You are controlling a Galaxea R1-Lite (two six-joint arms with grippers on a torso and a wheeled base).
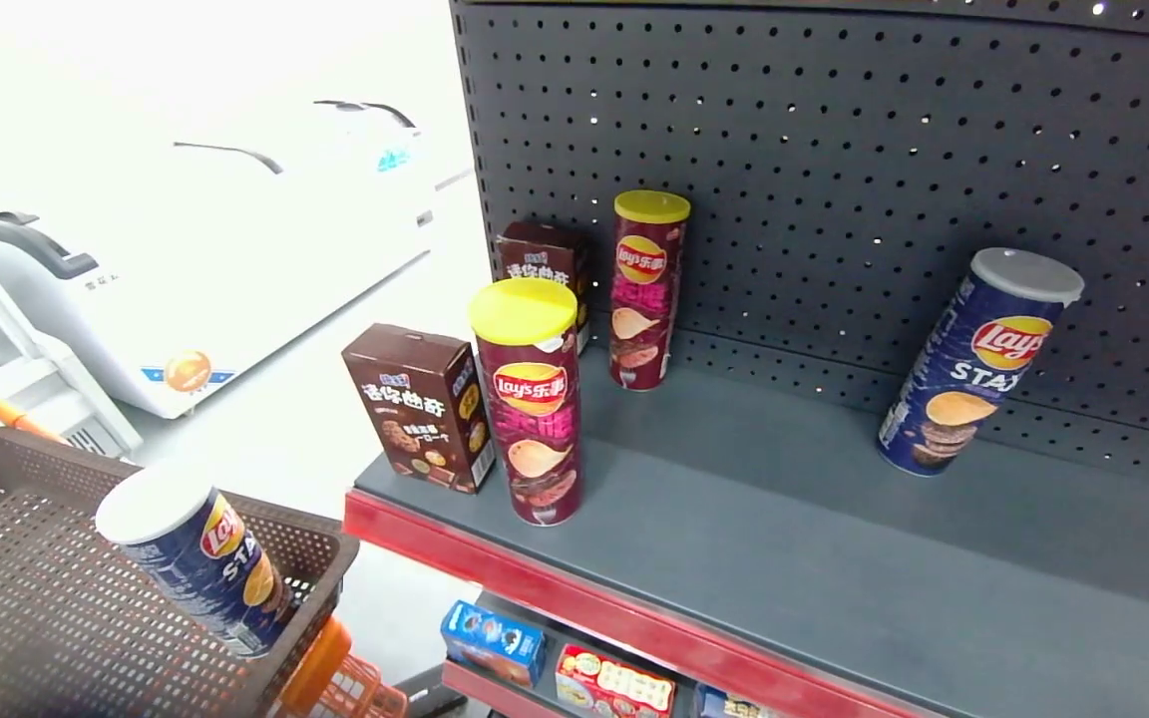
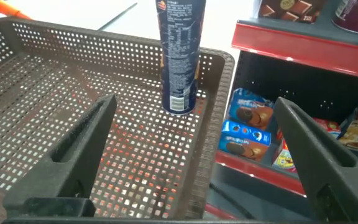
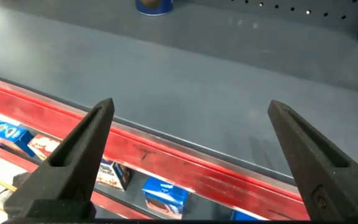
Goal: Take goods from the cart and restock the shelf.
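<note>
The one to grab is the blue chip can (image 1: 200, 558). It's a dark navy tube with a white plastic lid and a yellow-and-red logo on the side. It stands upright in the brown mesh cart basket (image 1: 6, 598), at about 8 o'clock in the head view, tucked into the basket corner nearest the shelf (image 1: 784, 538) with mesh wall close on two sides.

The left hand (image 2: 194, 106) hangs over the basket with its fingers spread wide and nothing in them; the can is farther ahead. The right hand (image 3: 191, 107) is just as wide open and empty, hovering by the shelf's red front lip (image 3: 185, 155).

On the shelf, a matching blue can (image 1: 973, 364) stands back against the pegboard (image 1: 834, 150), roughly 3 o'clock. The left end is crowded: a front maroon can (image 1: 532, 399) and a back maroon can (image 1: 644, 289), both yellow-lidded, each with a brown cookie box at its 9 o'clock, a front brown box (image 1: 422, 404) and a back brown box (image 1: 545, 264).

A wide stretch of grey shelf deck shows between that cluster and the shelf's blue can, running forward to the red lip. Small snack boxes (image 1: 493, 638) sit on the lower shelf at 6 o'clock.
</note>
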